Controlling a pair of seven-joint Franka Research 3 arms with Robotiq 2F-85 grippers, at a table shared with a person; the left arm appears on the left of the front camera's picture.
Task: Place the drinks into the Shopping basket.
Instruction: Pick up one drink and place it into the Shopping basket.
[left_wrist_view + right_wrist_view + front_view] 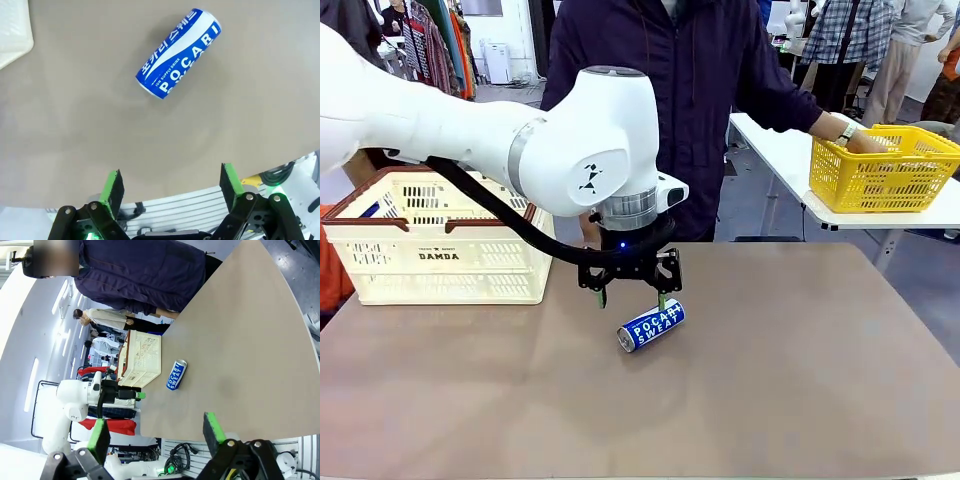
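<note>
Left gripper (632, 298) (171, 180) hangs over the middle of the table (790, 390), pointing down, its green pads (113, 186) spread wide with nothing between them. Right gripper (155, 425) is likewise spread and empty, held back off the table's edge and well apart from the work, so the left arm is plainly the nearer one.

Largest thing on the table is the basket (450, 268) (144, 357), cream with a brown rim, standing at the left arm's own side. One can (651, 325) (178, 52) (176, 375) — blue with white lettering — lies on its side near the table's middle, outside the basket and to its right.

The pickup turns on how the can lies to the pads. In the front view it sits just below the fingertips and a little farther from the robot. In the left wrist view it lies ahead of the pads, with bare table between, slightly off the line midway between them. Its long axis runs diagonally — silver top toward the robot and its left — slanted against the line from pad to pad. By my judgement the wrist must roll until the pads face the can's long sides, shift over it, then descend. Closing as it stands would likely catch the can cornerwise and set it rolling.
</note>
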